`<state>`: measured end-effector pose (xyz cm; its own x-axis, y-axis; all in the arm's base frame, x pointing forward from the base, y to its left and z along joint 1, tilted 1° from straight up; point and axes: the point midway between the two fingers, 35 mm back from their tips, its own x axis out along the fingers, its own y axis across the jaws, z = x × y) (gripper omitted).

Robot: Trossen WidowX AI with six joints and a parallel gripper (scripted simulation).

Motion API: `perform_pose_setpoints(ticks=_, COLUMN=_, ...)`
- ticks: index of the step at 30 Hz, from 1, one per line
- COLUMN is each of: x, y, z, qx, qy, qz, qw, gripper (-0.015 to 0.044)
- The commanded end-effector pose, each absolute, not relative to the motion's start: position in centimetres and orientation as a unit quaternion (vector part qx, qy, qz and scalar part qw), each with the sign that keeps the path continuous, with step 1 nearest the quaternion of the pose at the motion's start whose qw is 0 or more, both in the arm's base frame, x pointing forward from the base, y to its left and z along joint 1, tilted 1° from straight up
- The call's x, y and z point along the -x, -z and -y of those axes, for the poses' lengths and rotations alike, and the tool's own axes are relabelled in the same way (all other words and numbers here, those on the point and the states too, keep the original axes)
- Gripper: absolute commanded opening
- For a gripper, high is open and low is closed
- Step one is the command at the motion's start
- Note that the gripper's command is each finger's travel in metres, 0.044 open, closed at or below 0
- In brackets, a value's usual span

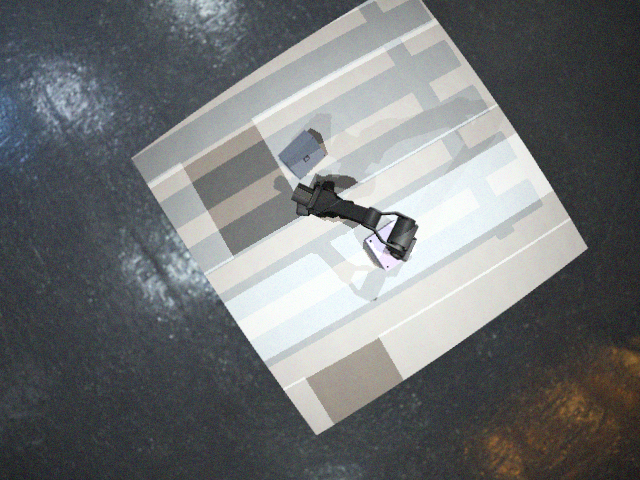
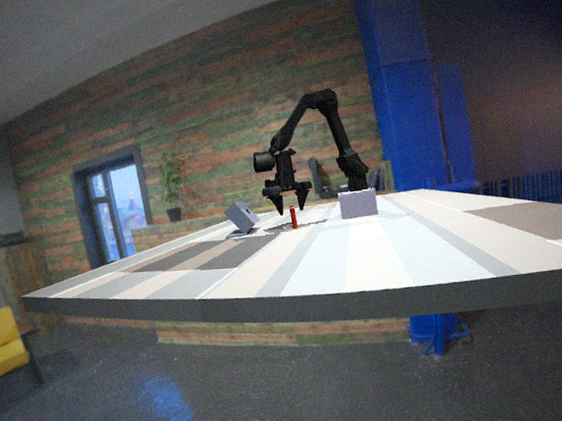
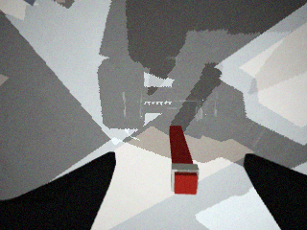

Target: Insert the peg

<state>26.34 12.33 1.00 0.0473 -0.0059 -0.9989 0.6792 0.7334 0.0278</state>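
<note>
A red square-sided peg (image 2: 293, 217) (image 3: 181, 149) with a light grey band near its top stands upright on the table. My gripper (image 2: 291, 211) (image 3: 177, 158) is open and empty, pointing down above the peg. In the wrist view the peg's top shows between the two fingertips, with room on both sides. The arm hides the peg in the top view. The sloped blue-grey panel (image 1: 295, 153) (image 2: 240, 215) stands beside the peg, and its small square hole (image 1: 306, 158) shows in its face.
A pale lilac block (image 1: 383, 257) (image 2: 357, 204) sits at the foot of the arm. The patterned table (image 1: 465, 289) (image 2: 377, 265) carries everything, and shadows of the arm fall across it near the peg and panel.
</note>
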Motion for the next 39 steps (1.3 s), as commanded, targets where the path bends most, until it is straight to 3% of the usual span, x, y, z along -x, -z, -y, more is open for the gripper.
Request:
perform_pose_setpoints(ticks=1, x=-26.2, y=-0.2, z=-12.3, qx=-0.262, qy=0.256, qz=-0.644, qw=0.672, gripper=0.044)
perform_pose_setpoints(ticks=10, x=-26.2, y=0.9, z=-12.3, qx=-0.262, qy=0.256, qz=-0.644, qw=0.672, gripper=0.044)
perform_pose_setpoints(ticks=26, x=-26.2, y=0.5, z=-12.3, qx=-0.262, qy=0.255, qz=-0.642, qw=0.674, gripper=0.002)
perform_pose_setpoints(ticks=39, x=-26.4, y=-1.2, z=-12.4, qx=-0.262, qy=0.255, qz=-0.643, qw=0.673, gripper=0.0)
